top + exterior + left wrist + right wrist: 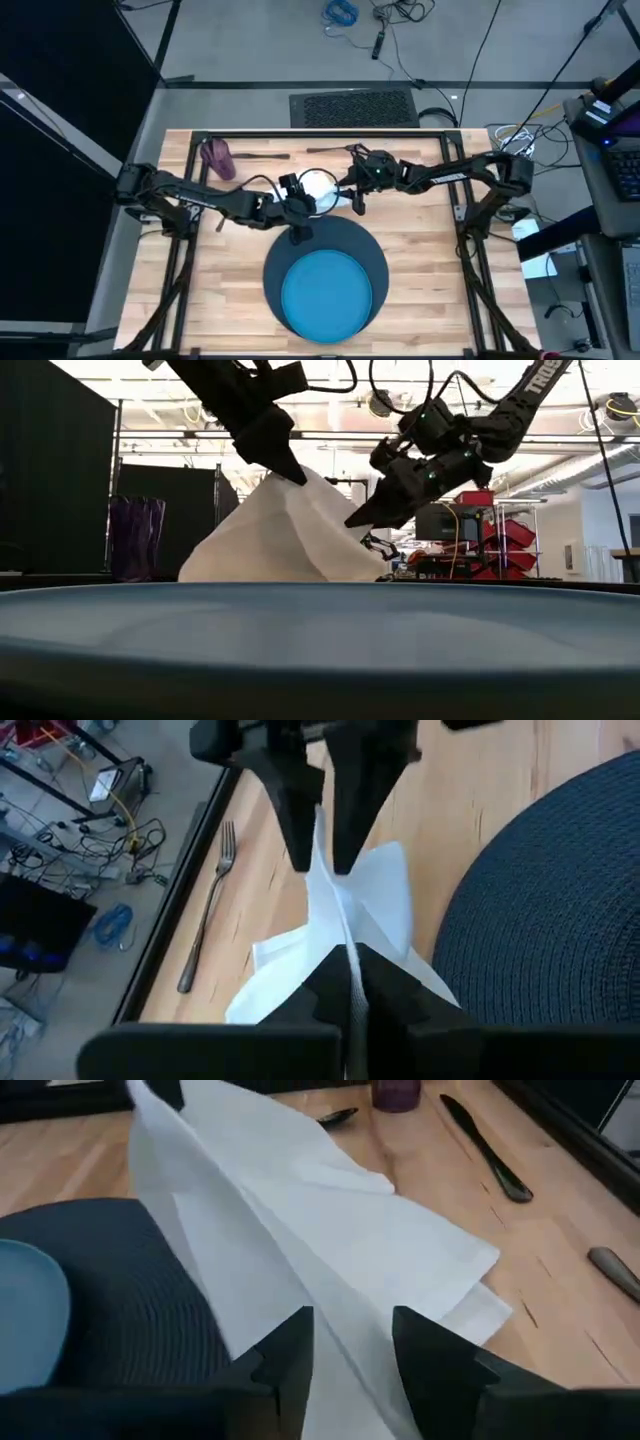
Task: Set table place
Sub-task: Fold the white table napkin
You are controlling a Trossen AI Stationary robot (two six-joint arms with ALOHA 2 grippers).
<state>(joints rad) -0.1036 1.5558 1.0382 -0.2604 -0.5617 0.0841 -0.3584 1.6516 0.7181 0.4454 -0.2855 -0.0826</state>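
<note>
At the far left of the butcher-block table a small purple cup lies near the back edge, with dark cutlery in a line just beside it, too small in the high view to tell piece from piece; the left arm reaches in from the table's left side, and the left gripper hangs just behind the dark blue round mat, its fingers pressed together on a raised ridge of the white napkin, as the left wrist view shows with the cloth pinched between the two dark fingers; in the low view the napkin stands up like a tent, its peak lifted by that gripper; a metal fork lies on the wood close to the table's black frame, apart from the cloth; the bright blue plate sits on the mat, toward its near edge; to the right, the right gripper comes in from the table's right side and is at the napkin's other flank, its fingers spread with a fold of the cloth running between them, not clamped; past it in the right wrist view a knife lies on the bare planks.
</note>
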